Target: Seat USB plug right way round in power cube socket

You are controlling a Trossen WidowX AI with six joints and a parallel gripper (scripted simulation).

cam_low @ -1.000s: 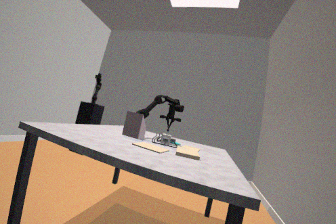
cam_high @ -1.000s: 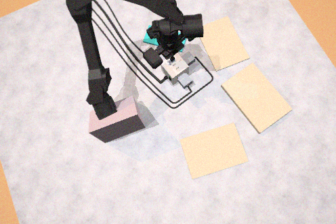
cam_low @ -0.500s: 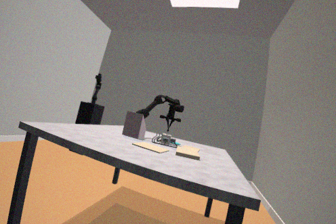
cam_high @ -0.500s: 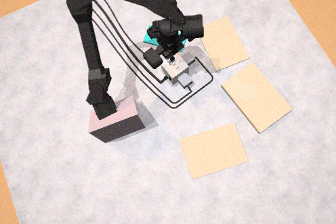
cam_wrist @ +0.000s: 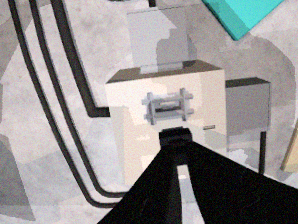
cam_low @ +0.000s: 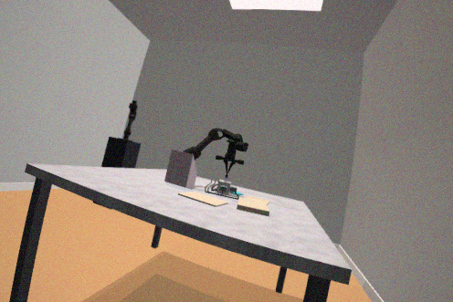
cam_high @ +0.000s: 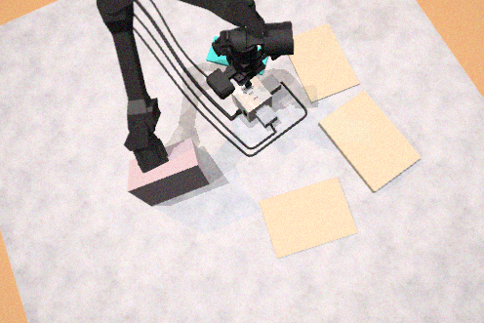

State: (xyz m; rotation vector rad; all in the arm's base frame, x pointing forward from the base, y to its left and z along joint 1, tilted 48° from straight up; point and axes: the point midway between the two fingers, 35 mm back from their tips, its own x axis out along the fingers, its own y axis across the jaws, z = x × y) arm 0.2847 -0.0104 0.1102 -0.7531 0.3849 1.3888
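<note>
Wrist view: the gripper (cam_wrist: 176, 156) is clamped on the dark plug (cam_wrist: 174, 137), held above the cube (cam_wrist: 166, 119) with its top socket (cam_wrist: 168, 104) at 12 o'clock of the fingertips. Cables (cam_high: 195, 92) loop at the cube's 9 o'clock, three tan mats (cam_high: 368, 140) lie from 2 to 5 o'clock on the mottled grey table (cam_low: 137, 191), in a grey-walled room with an orange floor (cam_low: 91, 245).

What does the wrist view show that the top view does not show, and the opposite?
Only the wrist view shows the empty socket on the power cube's top face, and the dark USB plug pinched at the fingertips above it. Only the top view shows the three tan boards, the pink base block and the whole arm. Both show the power cube, the black cables and the teal block.
</note>
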